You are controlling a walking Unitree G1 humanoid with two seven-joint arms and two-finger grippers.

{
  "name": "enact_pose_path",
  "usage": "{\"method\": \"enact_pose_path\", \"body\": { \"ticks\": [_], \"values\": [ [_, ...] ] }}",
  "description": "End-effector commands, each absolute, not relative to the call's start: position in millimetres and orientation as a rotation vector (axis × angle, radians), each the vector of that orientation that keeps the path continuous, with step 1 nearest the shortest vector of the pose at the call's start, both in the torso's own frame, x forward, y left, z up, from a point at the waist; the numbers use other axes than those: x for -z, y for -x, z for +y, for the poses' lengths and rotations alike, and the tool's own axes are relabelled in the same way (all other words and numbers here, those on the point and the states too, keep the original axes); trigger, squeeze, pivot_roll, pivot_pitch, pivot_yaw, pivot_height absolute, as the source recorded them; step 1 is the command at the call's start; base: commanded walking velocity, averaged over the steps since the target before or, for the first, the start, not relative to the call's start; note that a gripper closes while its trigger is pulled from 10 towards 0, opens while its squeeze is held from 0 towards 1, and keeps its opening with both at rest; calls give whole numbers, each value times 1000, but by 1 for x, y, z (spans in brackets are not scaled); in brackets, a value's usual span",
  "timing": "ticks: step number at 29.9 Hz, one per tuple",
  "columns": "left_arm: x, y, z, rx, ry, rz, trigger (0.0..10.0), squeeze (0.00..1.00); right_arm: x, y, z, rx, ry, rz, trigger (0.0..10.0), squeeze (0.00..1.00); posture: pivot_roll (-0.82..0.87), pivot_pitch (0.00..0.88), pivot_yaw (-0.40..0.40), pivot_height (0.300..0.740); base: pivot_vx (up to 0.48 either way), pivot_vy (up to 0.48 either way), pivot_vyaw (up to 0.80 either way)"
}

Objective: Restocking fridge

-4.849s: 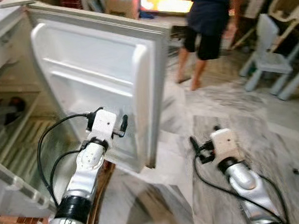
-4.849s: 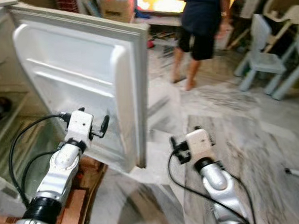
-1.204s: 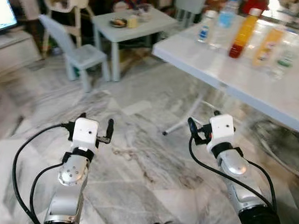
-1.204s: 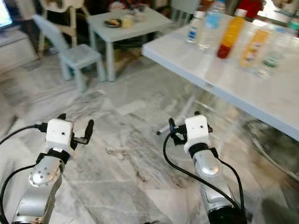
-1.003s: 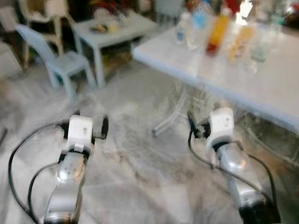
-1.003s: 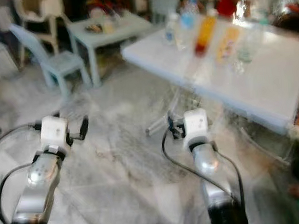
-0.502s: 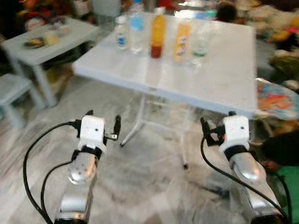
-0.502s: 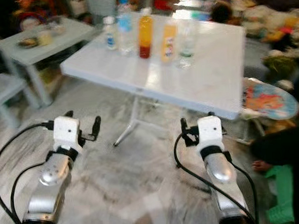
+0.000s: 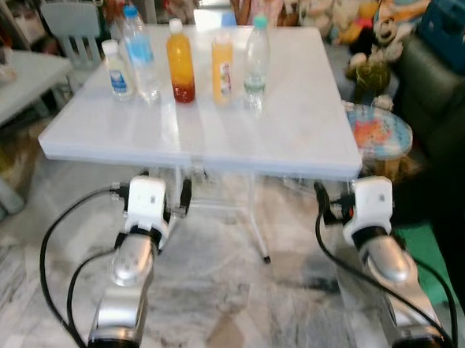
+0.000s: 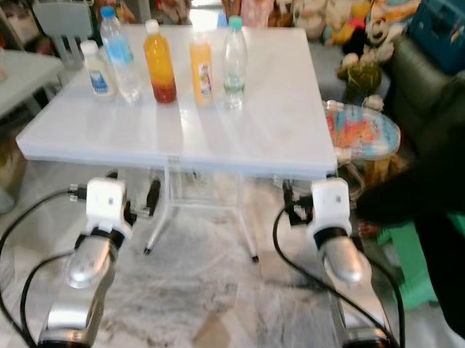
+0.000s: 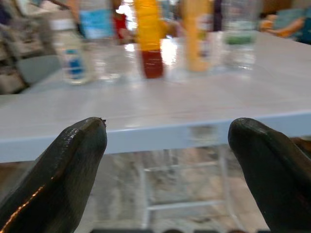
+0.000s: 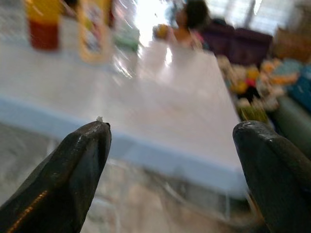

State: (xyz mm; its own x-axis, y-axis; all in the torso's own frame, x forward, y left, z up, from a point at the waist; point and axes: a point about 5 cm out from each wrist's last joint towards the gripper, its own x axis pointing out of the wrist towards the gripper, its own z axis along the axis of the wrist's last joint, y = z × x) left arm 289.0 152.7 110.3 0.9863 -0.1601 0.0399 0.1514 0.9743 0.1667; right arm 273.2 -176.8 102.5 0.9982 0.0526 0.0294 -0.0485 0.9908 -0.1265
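Bottles (image 9: 181, 51) stand in a row at the upper left of the left eye view, on a white table (image 9: 293, 131) over marble floor (image 9: 249, 315). Left wrist view: left gripper (image 11: 167, 145) spread wide in front of the table edge. Right wrist view: right gripper (image 12: 177, 160) likewise spread, holding nothing.

Five bottles upright in a row near far-left part of white table (image 9: 293, 139), roughly 10 to 12 o'clock ahead. From left: small white bottle (image 9: 117, 70), blue label; taller clear bottle (image 9: 140, 52), blue cap and label; orange bottle (image 9: 181, 61), white cap, dark red at base; yellow bottle (image 9: 222, 70), printed label; clear bottle (image 9: 255, 59), green cap. All capped, just beside one another, not visibly touching.
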Motion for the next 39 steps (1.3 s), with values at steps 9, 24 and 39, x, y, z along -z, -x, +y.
{"method": "enact_pose_path", "body": {
  "ticks": [9,24,39],
  "values": [
    [-114,-291,153,146,-152,-60,10000,0,-109,-277,-166,-89,109,-53,10000,0,44,41,-52,740,365,310,0],
    [-113,-285,149,174,-148,-58,10000,0,-107,-276,-165,-87,107,-46,10000,0,44,43,-50,740,338,0,-431],
    [-112,-283,147,184,-144,-54,10000,0,-105,-277,-164,-94,106,-36,10000,0,48,46,-54,740,0,0,-152]
  ]
}}
